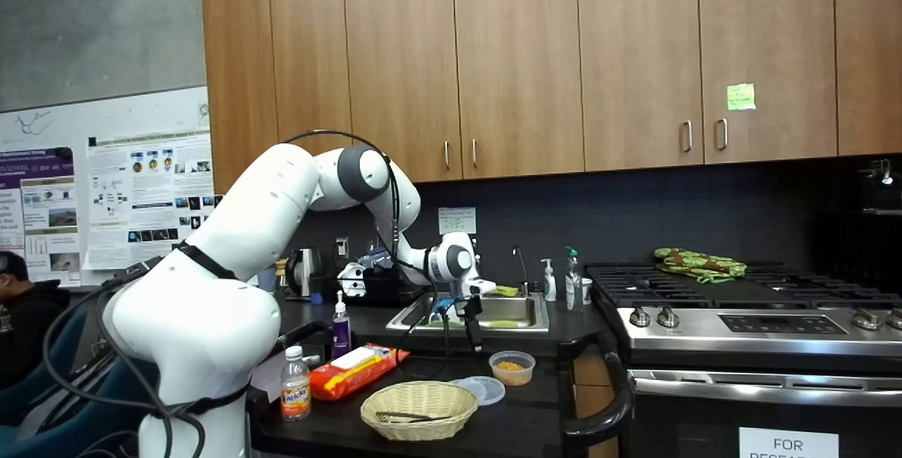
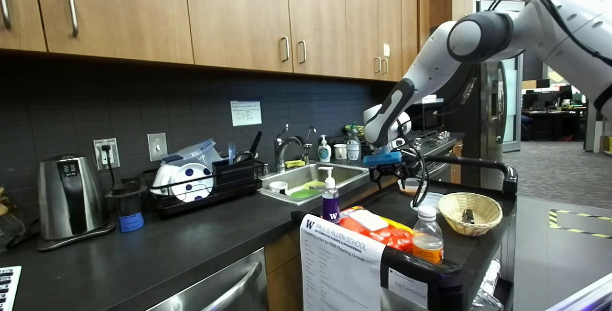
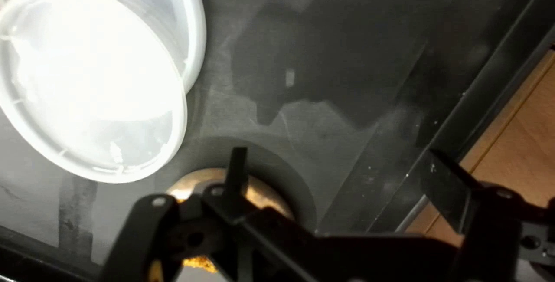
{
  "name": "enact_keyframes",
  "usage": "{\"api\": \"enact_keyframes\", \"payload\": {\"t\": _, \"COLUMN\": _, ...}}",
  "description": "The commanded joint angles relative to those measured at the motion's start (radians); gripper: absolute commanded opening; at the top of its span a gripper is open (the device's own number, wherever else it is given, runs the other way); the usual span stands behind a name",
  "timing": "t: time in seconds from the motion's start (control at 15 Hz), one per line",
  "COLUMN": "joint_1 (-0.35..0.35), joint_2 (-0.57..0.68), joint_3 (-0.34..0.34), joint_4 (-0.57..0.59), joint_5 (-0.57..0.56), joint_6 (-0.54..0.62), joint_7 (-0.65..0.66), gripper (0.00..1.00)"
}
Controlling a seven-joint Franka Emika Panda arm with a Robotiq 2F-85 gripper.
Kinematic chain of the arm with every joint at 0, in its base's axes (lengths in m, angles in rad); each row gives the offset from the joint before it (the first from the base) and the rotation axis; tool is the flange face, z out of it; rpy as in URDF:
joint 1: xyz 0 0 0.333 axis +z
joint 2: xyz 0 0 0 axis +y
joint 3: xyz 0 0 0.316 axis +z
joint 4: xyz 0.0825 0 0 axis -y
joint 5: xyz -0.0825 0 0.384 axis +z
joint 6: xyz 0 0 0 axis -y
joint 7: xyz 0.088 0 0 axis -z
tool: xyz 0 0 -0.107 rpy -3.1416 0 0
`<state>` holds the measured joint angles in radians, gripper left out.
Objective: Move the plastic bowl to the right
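The plastic bowl (image 1: 512, 368) is a small round see-through tub with orange crumbs inside. It stands on the black cart top near the sink side. In an exterior view the bowl (image 2: 410, 187) is partly behind my gripper and its cables. In the wrist view the bowl (image 3: 265, 192) is at the lower middle, largely hidden by my left-hand finger. My gripper (image 3: 338, 156) is open and empty, with its fingers wide apart. One finger overlaps the bowl in this view; the other is over the cart's edge. The gripper also shows in both exterior views (image 1: 472, 327) (image 2: 392, 174), above the cart top.
Two clear lids (image 3: 91, 78) (image 1: 483, 390) lie overlapped beside the bowl. A woven basket (image 1: 419, 401) with dark items, a red-yellow packet (image 1: 356, 371), a juice bottle (image 1: 295, 387) and a purple pump bottle (image 1: 341, 327) stand near. A black handle (image 1: 599, 416) rises at the cart's end.
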<state>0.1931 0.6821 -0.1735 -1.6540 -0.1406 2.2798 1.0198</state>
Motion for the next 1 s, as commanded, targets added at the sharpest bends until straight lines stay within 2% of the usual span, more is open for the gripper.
{"api": "enact_keyframes", "payload": {"t": 0.0, "joint_1": 0.020, "joint_2": -0.085, "joint_3": 0.009, "joint_4": -0.076, "joint_5": -0.028, "joint_6": 0.026, "joint_7": 0.005, "gripper": 1.00}}
{"api": "enact_keyframes", "payload": {"t": 0.27, "joint_1": 0.009, "joint_2": -0.193, "joint_3": 0.068, "joint_4": -0.173, "joint_5": -0.006, "joint_6": 0.043, "joint_7": -0.088, "gripper": 1.00}}
{"api": "enact_keyframes", "payload": {"t": 0.47, "joint_1": -0.013, "joint_2": -0.299, "joint_3": 0.136, "joint_4": -0.273, "joint_5": 0.025, "joint_6": 0.037, "joint_7": -0.255, "gripper": 1.00}}
{"api": "enact_keyframes", "payload": {"t": 0.8, "joint_1": -0.019, "joint_2": -0.489, "joint_3": 0.207, "joint_4": -0.427, "joint_5": 0.070, "joint_6": -0.015, "joint_7": -0.503, "gripper": 1.00}}
{"api": "enact_keyframes", "payload": {"t": 0.93, "joint_1": -0.027, "joint_2": -0.564, "joint_3": 0.234, "joint_4": -0.487, "joint_5": 0.122, "joint_6": -0.030, "joint_7": -0.617, "gripper": 1.00}}
